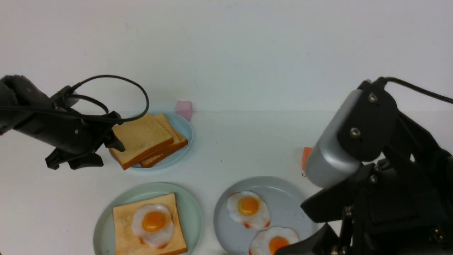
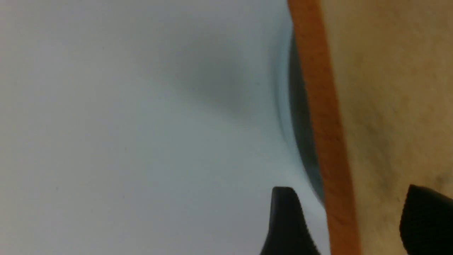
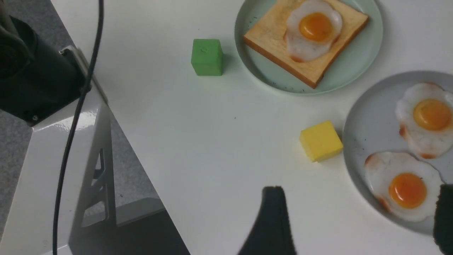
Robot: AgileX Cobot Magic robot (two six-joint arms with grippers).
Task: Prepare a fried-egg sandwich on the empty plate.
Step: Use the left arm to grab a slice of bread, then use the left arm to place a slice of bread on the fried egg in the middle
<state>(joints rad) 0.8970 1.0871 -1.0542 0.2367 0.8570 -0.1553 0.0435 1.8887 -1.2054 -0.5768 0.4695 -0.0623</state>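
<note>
1. Surface [image 1: 247, 141]: white and flat, carries every item listed below.
2. Mint-green plate [image 1: 106, 226]: round, at the near left of the surface, just beside the grey-blue plate.
3. Fried-egg sandwich [image 1: 150, 226]: unfinished. One golden-brown toast slice lies flat on the mint-green plate, with a white, orange-yolked egg on top. No upper slice is on it.
4. Grey-blue plate [image 1: 283, 198]: near centre-right, holds two loose fried eggs [image 1: 247, 209], which lie side by side.
5. Light-blue dish [image 1: 184, 129]: farther back on the left, holds a toast pile [image 1: 145, 140] with its slices fanned.
6. Left tool [image 2: 348, 219]: at the left edge of the toast pile. The jaws stand apart, one finger over the top slice's face and the other outside its crust. They have not closed on it.
7. Right tool [image 3: 359, 219]: jaws wide with nothing held, above the near side of the grey-blue plate.
8. Cubes:
   - pink cube [image 1: 184, 109], behind the light-blue dish
   - orange cube [image 1: 306, 157], partly hidden by the right arm
   - green cube [image 3: 207, 56], near the mint-green plate
   - yellow cube [image 3: 321, 140], just beside the grey-blue plate
</note>
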